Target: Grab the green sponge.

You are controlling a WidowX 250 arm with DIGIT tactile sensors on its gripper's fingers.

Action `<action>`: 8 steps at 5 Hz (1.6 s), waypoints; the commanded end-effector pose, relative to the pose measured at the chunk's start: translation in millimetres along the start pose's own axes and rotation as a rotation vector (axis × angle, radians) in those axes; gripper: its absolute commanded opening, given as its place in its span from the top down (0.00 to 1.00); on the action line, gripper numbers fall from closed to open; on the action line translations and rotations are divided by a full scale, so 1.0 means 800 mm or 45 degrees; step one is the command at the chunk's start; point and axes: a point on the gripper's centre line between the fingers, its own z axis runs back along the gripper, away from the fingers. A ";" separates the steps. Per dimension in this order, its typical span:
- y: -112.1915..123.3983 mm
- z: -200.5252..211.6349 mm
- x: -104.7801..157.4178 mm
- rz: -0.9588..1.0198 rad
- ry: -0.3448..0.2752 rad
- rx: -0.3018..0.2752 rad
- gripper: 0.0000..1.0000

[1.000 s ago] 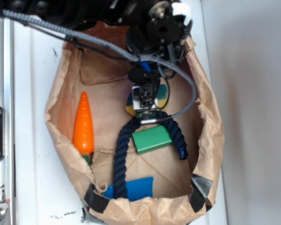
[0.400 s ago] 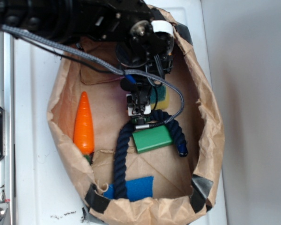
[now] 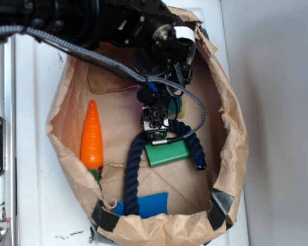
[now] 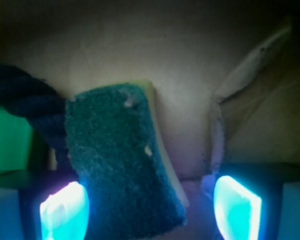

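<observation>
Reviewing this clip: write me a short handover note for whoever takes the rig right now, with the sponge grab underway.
Gripper: open, hanging low over the green sponge, one glowing finger pad at its edge, the other pad clear to the side. Nothing held.
Sponge: scouring side up on the floor of the brown paper bag, next to the dark blue rope; the green block lies just beyond the rope.
Done: approach and rough alignment.
Left: probably centre the sponge between the pads, lower, close, lift.
</observation>
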 end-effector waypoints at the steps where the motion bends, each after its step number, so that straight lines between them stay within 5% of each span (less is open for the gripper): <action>1: 0.008 0.039 0.016 -0.026 -0.052 -0.048 0.00; 5: 0.005 0.045 0.020 -0.010 -0.048 -0.078 0.00; 7: -0.001 0.009 0.027 0.001 -0.076 0.002 0.00; 8: 0.002 -0.001 0.028 0.012 -0.089 0.015 0.14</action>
